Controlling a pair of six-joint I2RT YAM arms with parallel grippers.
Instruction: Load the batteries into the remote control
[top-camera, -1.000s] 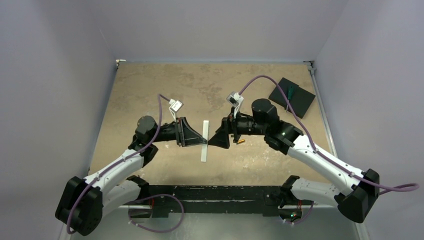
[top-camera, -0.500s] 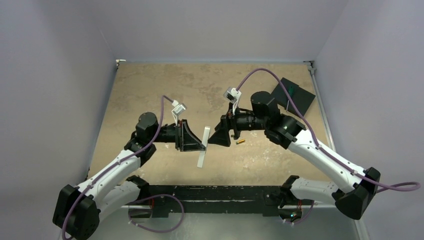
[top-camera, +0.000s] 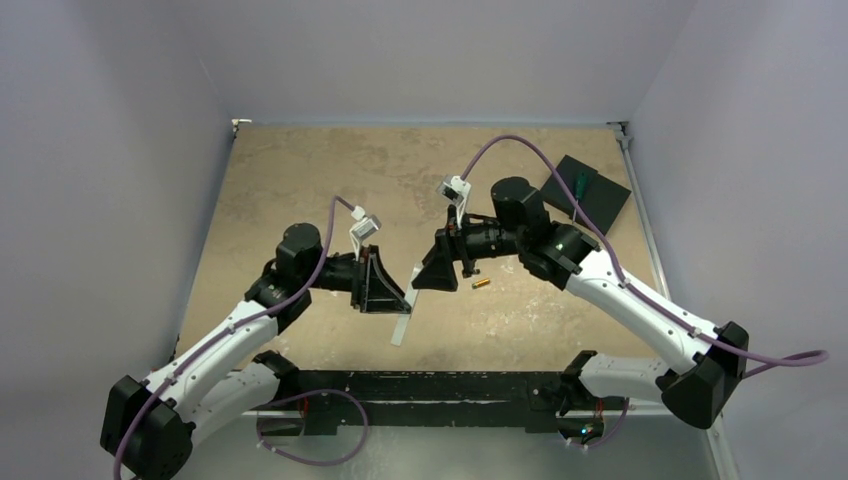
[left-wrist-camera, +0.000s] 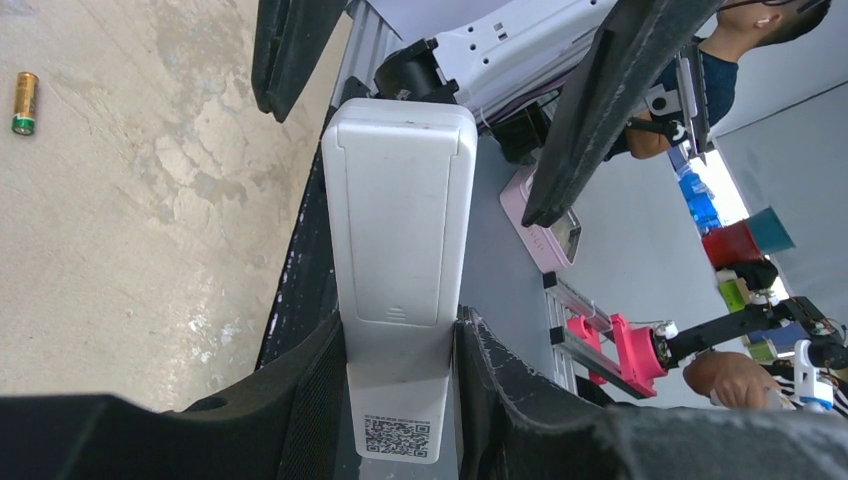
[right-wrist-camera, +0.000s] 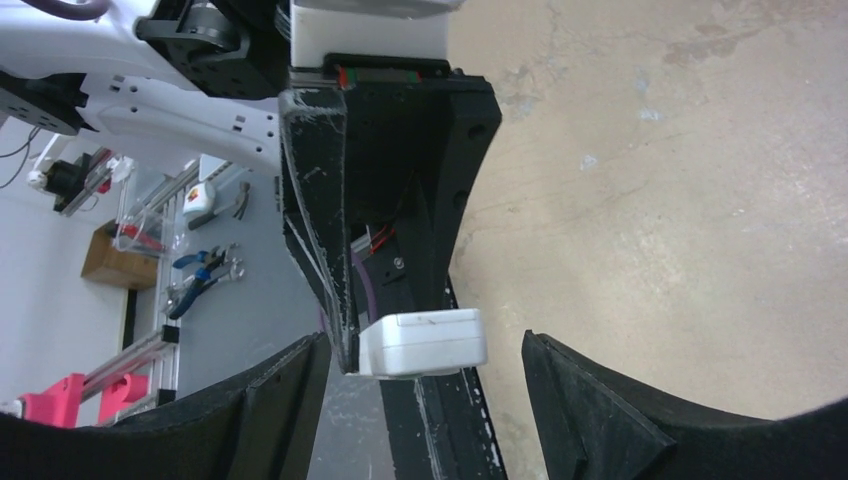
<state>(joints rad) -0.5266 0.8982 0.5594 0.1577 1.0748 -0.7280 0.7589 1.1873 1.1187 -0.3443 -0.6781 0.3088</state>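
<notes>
At the centre of the top view, the left gripper (top-camera: 401, 300) has its jaws closed on the remote (top-camera: 399, 331) and holds it lifted off the table (top-camera: 300, 180), tilted, with its far end towards the right gripper (top-camera: 421, 277). In the left wrist view the remote fills the middle of the frame with its back to the camera. The battery cover looks still in place, and the fingers pinch the lower part below the cover. This grip seems chosen to leave the cover free and facing the left wrist camera.

The right gripper stands open. In its own wrist view the remote's end sits at lower centre between the two fingers, with a clear gap on each side, so nothing is held. It is probably lining up to take the cover off or steady the free end.

The gold battery (top-camera: 481, 284) lies on the table just right of the right gripper, untouched; it also shows at the upper left of the left wrist view. I cannot find the dark battery in any view. At upper right, well apart, a screwdriver (top-camera: 578, 185) rests on a black pad (top-camera: 600, 205).
</notes>
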